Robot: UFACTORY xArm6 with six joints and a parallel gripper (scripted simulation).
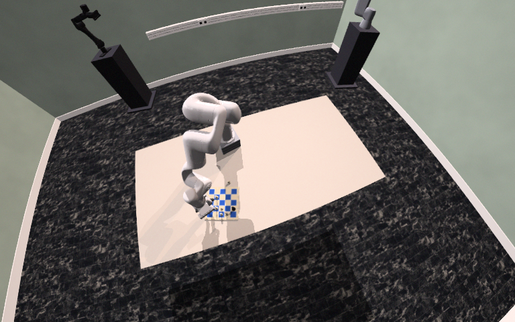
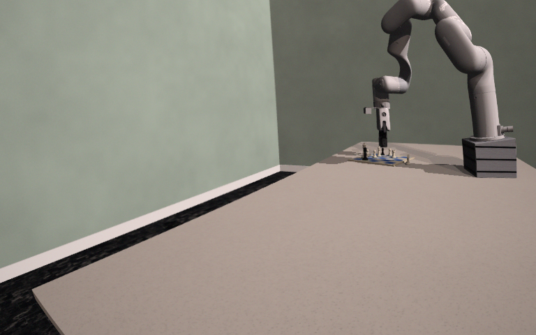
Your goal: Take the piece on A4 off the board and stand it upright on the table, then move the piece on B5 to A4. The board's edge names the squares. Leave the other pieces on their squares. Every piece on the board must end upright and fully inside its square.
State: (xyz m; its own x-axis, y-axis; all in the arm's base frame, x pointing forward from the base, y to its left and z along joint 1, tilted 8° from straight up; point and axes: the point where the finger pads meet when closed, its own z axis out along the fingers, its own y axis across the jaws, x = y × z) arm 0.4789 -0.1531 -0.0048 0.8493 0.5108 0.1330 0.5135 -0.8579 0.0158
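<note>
A small blue-and-white chessboard (image 1: 229, 202) (image 2: 389, 160) lies on the table near the front edge, with several small white and dark pieces standing on it. My gripper (image 1: 210, 209) (image 2: 382, 144) points straight down, low over the board's left side, with its fingers partly open and nothing between them. A small dark piece (image 2: 382, 151) stands right under the fingertips; I cannot read its square. A taller black piece (image 1: 233, 208) (image 2: 364, 151) stands elsewhere on the board. One small piece (image 1: 228, 182) (image 2: 407, 159) stands on the table just off the board's far edge.
The arm's base (image 1: 230, 144) (image 2: 489, 155) sits on the table behind the board. The beige table (image 1: 304, 151) (image 2: 276, 256) stretches wide to the right. Two dark pedestals (image 1: 121, 76) (image 1: 353, 53) stand on the floor beyond it.
</note>
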